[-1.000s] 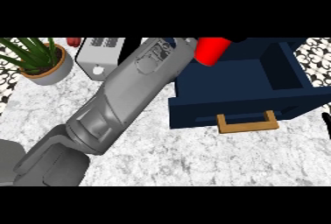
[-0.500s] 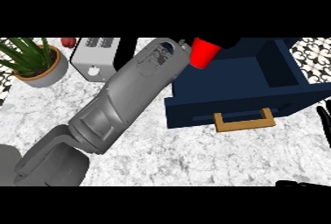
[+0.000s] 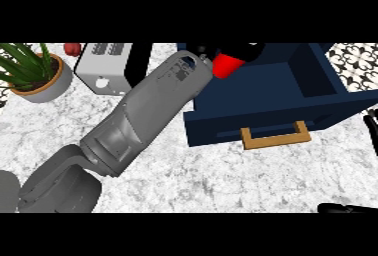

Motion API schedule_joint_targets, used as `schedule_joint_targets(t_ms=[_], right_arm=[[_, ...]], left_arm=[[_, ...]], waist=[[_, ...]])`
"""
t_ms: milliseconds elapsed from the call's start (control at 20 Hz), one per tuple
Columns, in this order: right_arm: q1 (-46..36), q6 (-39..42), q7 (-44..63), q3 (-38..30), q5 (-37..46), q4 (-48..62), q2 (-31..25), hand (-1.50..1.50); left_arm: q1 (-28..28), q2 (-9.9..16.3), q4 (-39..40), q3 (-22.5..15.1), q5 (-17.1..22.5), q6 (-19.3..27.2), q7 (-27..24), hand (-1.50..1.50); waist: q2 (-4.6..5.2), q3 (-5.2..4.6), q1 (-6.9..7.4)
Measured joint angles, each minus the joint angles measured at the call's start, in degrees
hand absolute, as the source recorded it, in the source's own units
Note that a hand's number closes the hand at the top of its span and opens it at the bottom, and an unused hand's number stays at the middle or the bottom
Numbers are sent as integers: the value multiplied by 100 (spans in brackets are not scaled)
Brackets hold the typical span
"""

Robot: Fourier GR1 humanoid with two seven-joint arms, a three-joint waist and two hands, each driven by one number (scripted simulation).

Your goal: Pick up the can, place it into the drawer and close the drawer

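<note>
My left forearm reaches from the lower left up to the open navy drawer (image 3: 325, 107). The black left hand (image 3: 201, 51) is shut on the red can (image 3: 227, 65), which hangs tilted over the drawer's back left corner, above its dark inside. Part of the can is hidden by the hand. The drawer is pulled out towards me, its wooden handle (image 3: 275, 138) facing the view's lower edge. Only dark bits of my right hand (image 3: 370, 120) show at the right edge and in the bottom right corner.
A white toaster (image 3: 109, 67) stands at the back left on the marble counter (image 3: 221, 175), with a small red object (image 3: 71, 48) to the left of it. A potted green plant (image 3: 33, 75) sits at the far left. Patterned tiles (image 3: 360, 55) show at the top right.
The left hand has carried the can a little left and down, closer to the drawer's inside. The right hand is still in view at the right edge and bottom corner.
</note>
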Motion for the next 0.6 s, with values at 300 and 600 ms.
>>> schedule_joint_targets(t_ms=[300, 600], right_arm=[[-118, 11, 169, 22, -24, -89, -84, -150], [-94, -10, 115, 102, 49, -165, -22, -150]], left_arm=[[98, 0, -2, -203, 172, 356, -22, -150], [115, 1, 74, -244, 339, 539, -177, -150]], waist=[[10, 0, -72], [20, -1, -81]])
